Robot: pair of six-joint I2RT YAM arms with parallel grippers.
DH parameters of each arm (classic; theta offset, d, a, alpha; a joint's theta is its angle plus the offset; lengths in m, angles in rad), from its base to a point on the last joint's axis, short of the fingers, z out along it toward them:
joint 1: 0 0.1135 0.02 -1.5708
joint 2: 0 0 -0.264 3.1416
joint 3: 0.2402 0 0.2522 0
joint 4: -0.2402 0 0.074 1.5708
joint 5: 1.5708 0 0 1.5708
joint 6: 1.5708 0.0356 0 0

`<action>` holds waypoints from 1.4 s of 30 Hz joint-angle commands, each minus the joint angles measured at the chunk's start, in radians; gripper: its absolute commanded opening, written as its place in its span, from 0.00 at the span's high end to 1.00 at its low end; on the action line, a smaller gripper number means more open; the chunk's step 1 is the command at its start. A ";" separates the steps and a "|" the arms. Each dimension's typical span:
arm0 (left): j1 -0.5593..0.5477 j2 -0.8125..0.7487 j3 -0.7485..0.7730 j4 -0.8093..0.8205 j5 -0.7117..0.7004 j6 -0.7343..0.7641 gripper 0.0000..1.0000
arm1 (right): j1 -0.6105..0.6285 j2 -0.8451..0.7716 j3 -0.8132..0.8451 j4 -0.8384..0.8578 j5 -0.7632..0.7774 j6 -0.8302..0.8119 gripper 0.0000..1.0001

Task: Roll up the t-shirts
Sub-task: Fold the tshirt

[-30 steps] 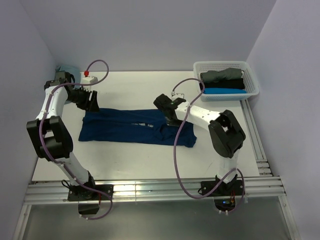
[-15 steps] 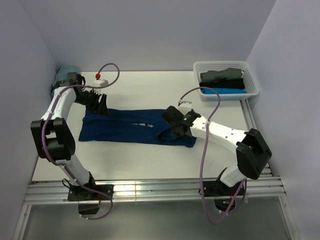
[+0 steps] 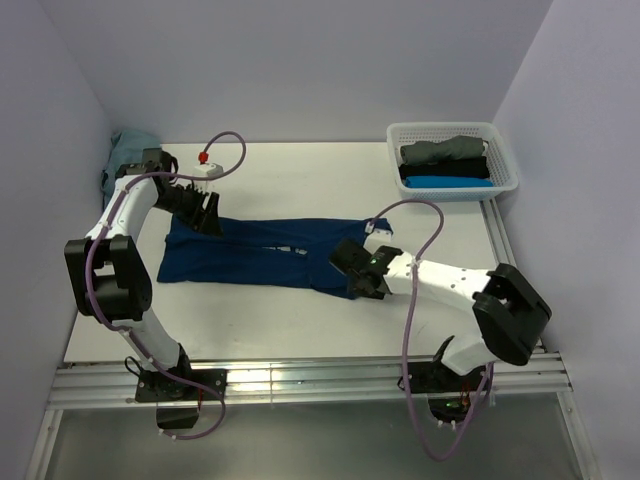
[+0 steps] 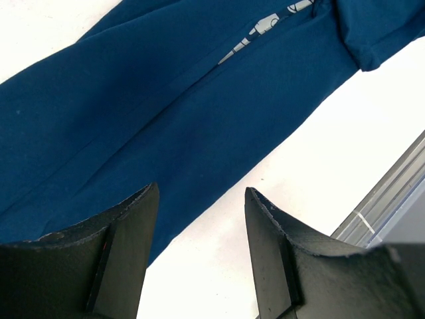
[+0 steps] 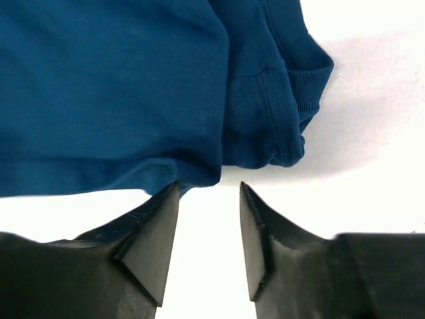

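Observation:
A dark navy t-shirt point(image 3: 260, 255) lies flat on the white table, folded into a long strip running left to right. My left gripper point(image 3: 205, 212) is at the strip's far left corner, open. In the left wrist view the left gripper point(image 4: 199, 189) has the t-shirt's edge and bare table between its fingers, with the t-shirt point(image 4: 166, 100) and its pale label point(image 4: 265, 23) ahead. My right gripper point(image 3: 352, 275) stands open at the near edge of the strip's right end. In the right wrist view the right gripper point(image 5: 209, 186) holds nothing; the t-shirt's point(image 5: 119, 86) edge lies just past the fingertips.
A white basket point(image 3: 505, 165) at the back right holds grey, black and bright blue t-shirts. A dusty teal one point(image 3: 125, 150) lies bunched in the back left corner. Metal rails point(image 3: 300, 380) run along the near edge, and walls close in both sides.
My right gripper moved from the middle of the shirt's right end toward its near edge and went from shut to open. My left gripper shifted a little to the right, still open.

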 commanded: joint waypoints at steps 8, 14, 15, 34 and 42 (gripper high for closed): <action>-0.003 -0.006 0.042 -0.009 0.001 -0.017 0.40 | -0.295 -0.126 0.089 0.227 -0.077 -0.195 0.51; -0.004 0.020 0.032 0.025 -0.080 -0.047 0.42 | -0.432 0.109 0.238 0.276 -0.124 -0.275 0.56; -0.003 0.014 0.026 0.032 -0.097 -0.047 0.42 | -0.442 0.135 0.253 0.273 -0.127 -0.280 0.56; 0.042 0.020 -0.019 0.063 -0.157 -0.037 0.42 | -0.557 0.359 0.301 0.410 -0.213 -0.334 0.64; 0.056 0.045 -0.034 0.089 -0.181 -0.044 0.42 | -0.570 0.345 0.358 0.384 -0.197 -0.338 0.98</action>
